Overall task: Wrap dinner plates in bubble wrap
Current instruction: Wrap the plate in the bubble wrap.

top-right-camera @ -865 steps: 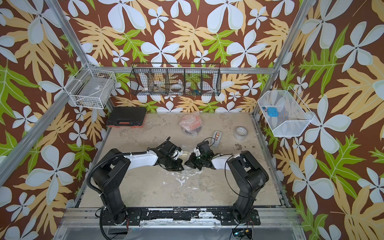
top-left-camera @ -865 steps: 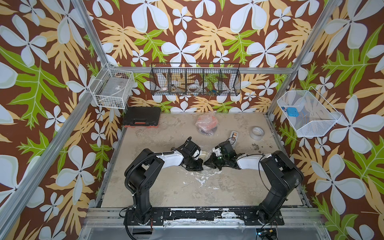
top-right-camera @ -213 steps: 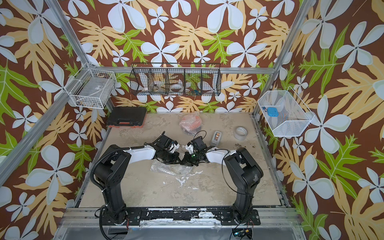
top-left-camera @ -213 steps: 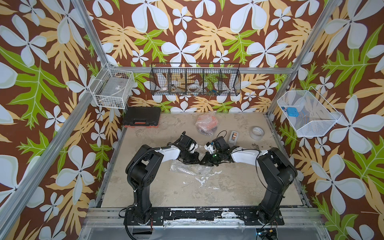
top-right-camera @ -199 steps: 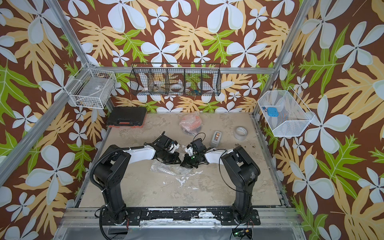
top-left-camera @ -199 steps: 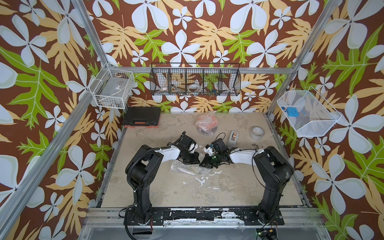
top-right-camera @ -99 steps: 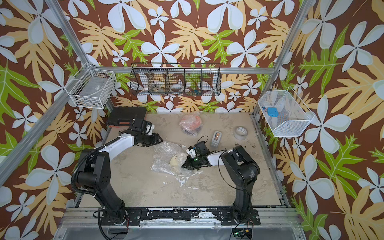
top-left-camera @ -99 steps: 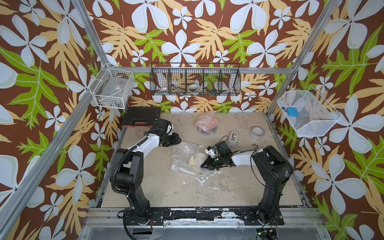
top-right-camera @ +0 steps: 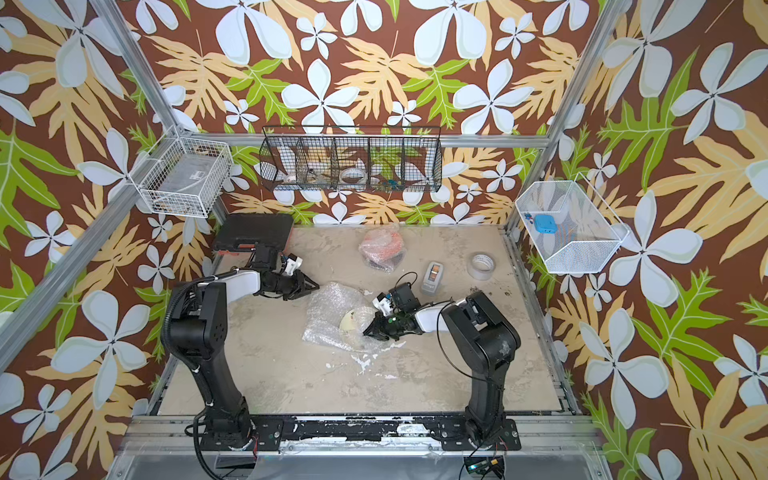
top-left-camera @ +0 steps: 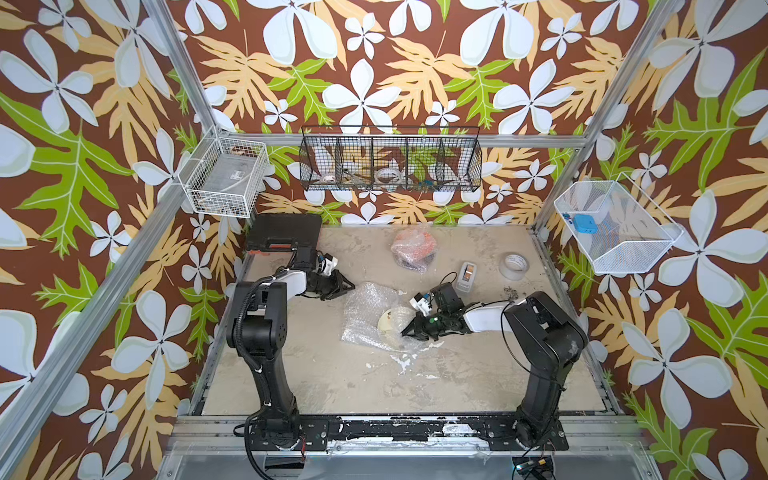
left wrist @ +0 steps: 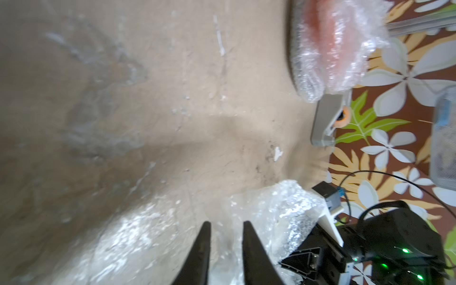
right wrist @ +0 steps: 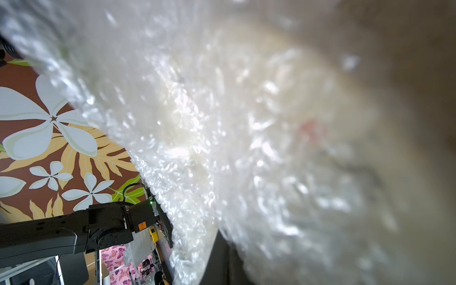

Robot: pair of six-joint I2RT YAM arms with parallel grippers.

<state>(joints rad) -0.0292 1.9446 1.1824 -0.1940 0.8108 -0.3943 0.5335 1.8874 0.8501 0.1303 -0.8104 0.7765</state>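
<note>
Now you're folding bubble wrap point(top-left-camera: 368, 311) over cream plate point(top-left-camera: 386, 323), mid-table: be pulling loose far flap across slowly, with sheet taut, plate flat. Right gripper point(top-left-camera: 404, 332) is pinching, jaws closed, seemingly on wrap at plate's rim; be anchoring there. Left gripper point(top-left-camera: 351, 286) is hovering just beside flap's corner, jaws narrowly parted, gripping nothing visible. Wrap is looking clear, crinkled, glinting; plate's cream face partly showing.

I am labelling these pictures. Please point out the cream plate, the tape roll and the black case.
cream plate point(top-left-camera: 385, 323), in a top view, visible cream edge
tape roll point(top-left-camera: 509, 273), in a top view, near outer wall
black case point(top-left-camera: 286, 230), in a top view, lid middle
</note>
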